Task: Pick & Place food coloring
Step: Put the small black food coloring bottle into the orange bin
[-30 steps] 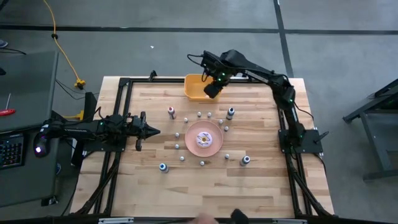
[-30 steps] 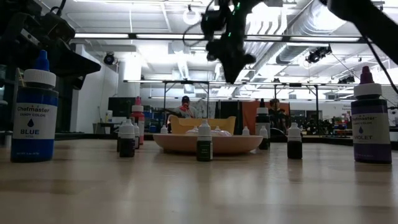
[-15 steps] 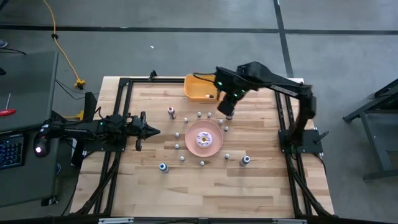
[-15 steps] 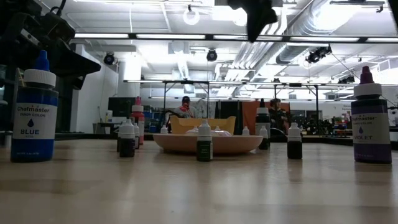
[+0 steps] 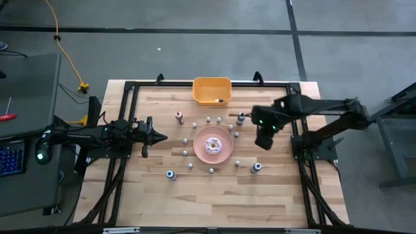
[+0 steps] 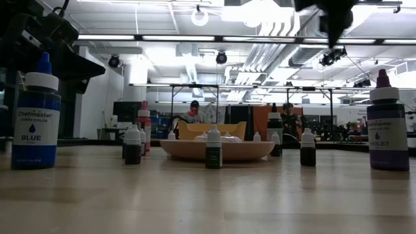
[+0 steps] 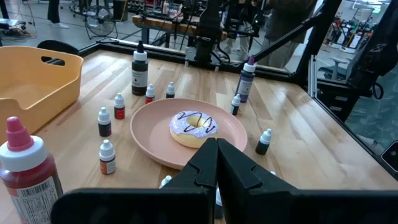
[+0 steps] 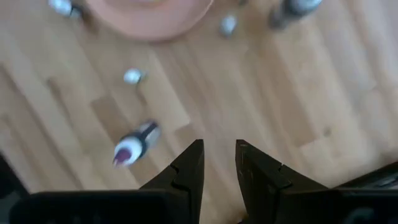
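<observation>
Nearest the low camera, on the table [image 5: 195, 195], we see a blue bottle [image 6: 36, 114] and a violet bottle [image 6: 388, 123], with smaller bottles [image 6: 212, 148] of food coloring scattered around the pink plate [image 5: 213, 144] behind them. Above the boards beside the plate, our right gripper [image 8: 217, 163] hangs with its jaws narrowly apart and nothing between them. Farther back sits the orange bin [image 5: 212, 90], while our left gripper [image 7: 216, 163] waits at the table's left edge, jaws pressed together.

Food coloring bottles [image 5: 210, 170] around plate [image 5: 223, 152], bin [image 5: 212, 91] behind.
</observation>
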